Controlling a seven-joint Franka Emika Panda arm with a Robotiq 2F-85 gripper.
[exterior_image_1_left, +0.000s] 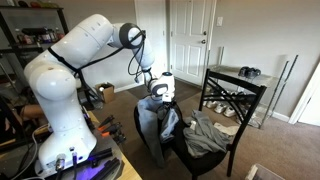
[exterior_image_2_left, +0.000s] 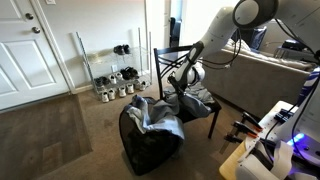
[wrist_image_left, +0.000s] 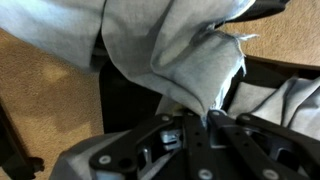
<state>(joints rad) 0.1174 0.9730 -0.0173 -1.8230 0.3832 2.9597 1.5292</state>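
A beige carpet (exterior_image_2_left: 60, 130) covers the floor of a lived-in room. A white panelled door (exterior_image_2_left: 25, 50) stands on the far wall, and a metal shoe rack (exterior_image_2_left: 110, 78) with pairs of shoes stands beside it. A black chair (exterior_image_1_left: 236, 83) stands on the carpet, and a dark soft bag (exterior_image_2_left: 140, 152) sits on the floor just beside it. The robot's base rests on a table (exterior_image_1_left: 100, 165) that is cut off at the frame's edge in both exterior views.

The fingers (wrist_image_left: 228, 127) are together, clamped on a fold of grey cloth (wrist_image_left: 170, 50). The wrist view shows the fabric pinched between them and spreading away over the chair's dark seat, with the carpet beyond. In an exterior view the cloth (exterior_image_1_left: 168, 120) hangs from the arm's tip down between the bag and the chair. From the opposite side it drapes over the bag's open top (exterior_image_2_left: 155, 115). More grey clothes (exterior_image_1_left: 207, 137) lie heaped on the chair seat, touching or nearly touching the held piece — where one ends and the other begins is hard to tell.

The bag's inside is hidden under the fabric. The fingertips themselves are buried in the fold, and both exterior views are too small to show the grip — only the wrist view does.
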